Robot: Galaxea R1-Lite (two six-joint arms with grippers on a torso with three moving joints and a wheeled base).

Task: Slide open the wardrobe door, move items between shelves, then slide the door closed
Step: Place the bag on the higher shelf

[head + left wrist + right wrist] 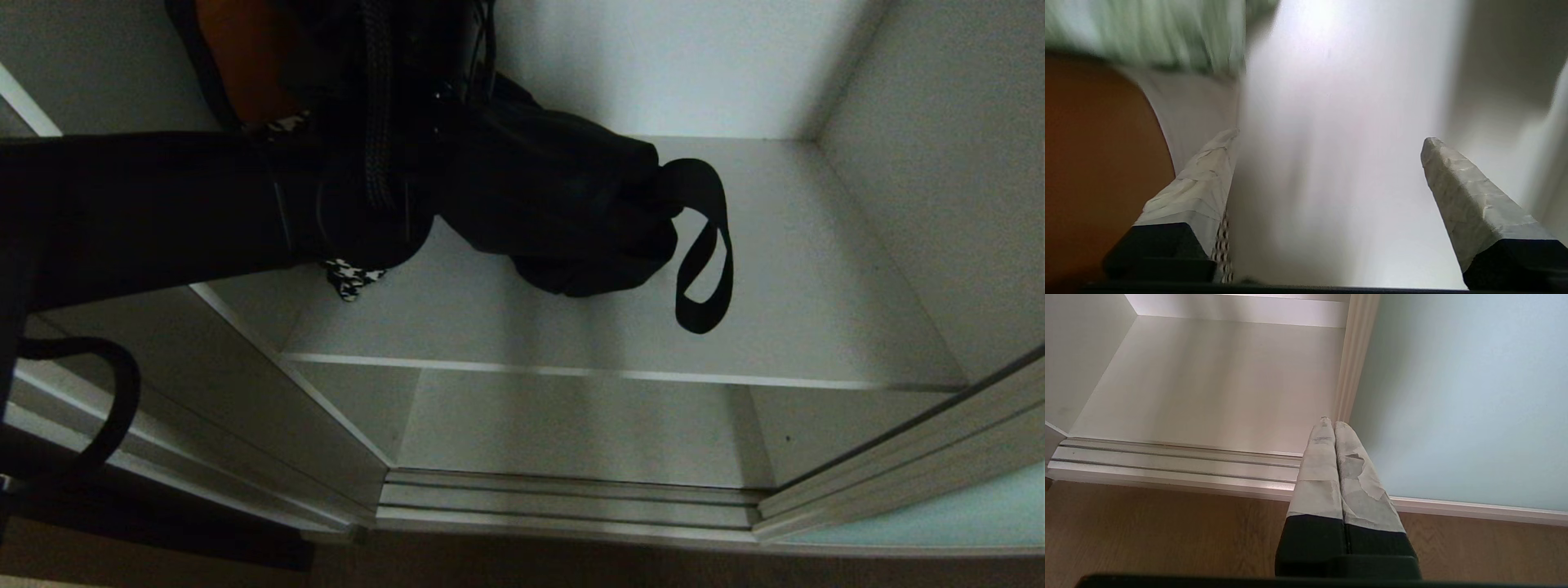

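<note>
The black fabric bag (555, 204) lies on the upper grey shelf (816, 327), its strap loop (702, 253) hanging out to the right. To its left is the houndstooth piece (353, 279) with an orange-brown top (245, 57). My left arm (163, 212) reaches in from the left across both items. My left gripper (1329, 136) is open with nothing between its taped fingers. The orange-brown top (1094, 163) sits just outside one finger, with a sliver of houndstooth (1222, 245) beside it. My right gripper (1329, 421) is shut and empty, low by the frame of the frosted teal sliding door (1453, 396).
The door (939, 518) is slid to the right, leaving the wardrobe open. A lower shelf (571, 425) lies under the upper one, above the silver floor track (571, 498). The wardrobe's side walls (939, 163) close in the shelf. Wooden floor (1147, 531) runs in front.
</note>
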